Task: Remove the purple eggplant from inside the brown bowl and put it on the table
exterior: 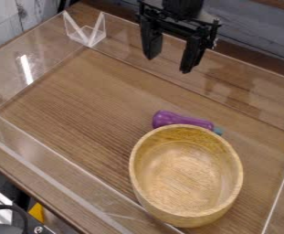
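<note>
Nearest me the brown bowl sits empty, the purple eggplant already on the counter touching its far rim; beyond, my released jaws hang high, so any descent risks nudging the eggplant.

eggplant on table, behind bowl

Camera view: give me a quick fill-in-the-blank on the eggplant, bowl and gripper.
1. The purple eggplant lies on the ____, not in the bowl.
2. The inside of the brown bowl is ____.
3. The gripper hangs above the table with its jaws ____.
4. The eggplant lies just beyond the bowl's ____ rim.

Missing words: table; empty; open; far
</note>
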Tool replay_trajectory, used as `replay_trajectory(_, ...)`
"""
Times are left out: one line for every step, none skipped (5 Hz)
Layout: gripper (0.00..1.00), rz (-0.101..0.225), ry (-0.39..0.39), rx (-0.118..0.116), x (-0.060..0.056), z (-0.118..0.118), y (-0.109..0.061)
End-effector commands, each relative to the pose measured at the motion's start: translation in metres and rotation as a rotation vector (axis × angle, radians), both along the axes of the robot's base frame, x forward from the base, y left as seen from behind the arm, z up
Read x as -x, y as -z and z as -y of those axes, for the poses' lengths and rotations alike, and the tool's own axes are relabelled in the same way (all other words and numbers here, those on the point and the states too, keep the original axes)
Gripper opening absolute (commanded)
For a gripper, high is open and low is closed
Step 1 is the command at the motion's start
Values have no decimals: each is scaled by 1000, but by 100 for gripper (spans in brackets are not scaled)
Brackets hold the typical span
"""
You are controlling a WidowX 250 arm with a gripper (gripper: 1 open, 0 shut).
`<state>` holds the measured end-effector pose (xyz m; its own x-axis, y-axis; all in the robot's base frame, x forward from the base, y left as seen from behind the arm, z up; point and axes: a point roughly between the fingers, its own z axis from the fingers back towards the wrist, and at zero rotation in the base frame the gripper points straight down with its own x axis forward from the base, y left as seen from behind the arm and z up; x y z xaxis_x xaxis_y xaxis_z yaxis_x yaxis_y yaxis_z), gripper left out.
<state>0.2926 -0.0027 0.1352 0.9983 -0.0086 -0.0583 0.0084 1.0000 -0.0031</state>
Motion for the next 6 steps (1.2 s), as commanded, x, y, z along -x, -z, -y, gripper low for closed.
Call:
replay_trajectory(100, -8, 106, 1, -1, -7, 3)
replay_trajectory(100, 3, 277, 13, 1, -6, 10)
replay_trajectory(100, 10, 348, 18, -5, 5, 31)
replay_trajectory(100, 25, 407, 20, -10, 15, 53)
replay_trajectory(100, 53, 477, 18, -9, 19, 60)
replay_trajectory(100, 66, 533, 18, -9, 21, 64)
